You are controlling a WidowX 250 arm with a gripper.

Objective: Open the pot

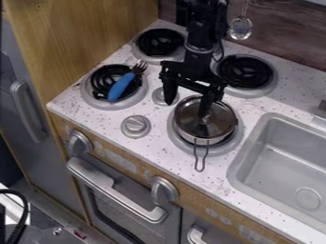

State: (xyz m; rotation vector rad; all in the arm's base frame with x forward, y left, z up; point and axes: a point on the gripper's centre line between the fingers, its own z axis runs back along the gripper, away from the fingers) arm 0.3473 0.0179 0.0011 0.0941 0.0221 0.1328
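Observation:
The small metal pot [210, 140] stands on the front right burner, its wire handle pointing to the front edge of the stove. A round see-through lid [219, 123] with a metal rim covers it. My black gripper [187, 104] hangs over the stove at the back left of the pot, open. Its right finger is in front of the lid's back part, close to the middle; whether it touches the lid I cannot tell. The left finger is out beyond the lid, above the counter by a small knob. Nothing is between the two fingers.
A blue-handled fork [122, 86] lies across the front left burner. Two black coil burners are at the back. The sink [280, 162] is right of the pot, and a ladle [240, 27] hangs at the back wall.

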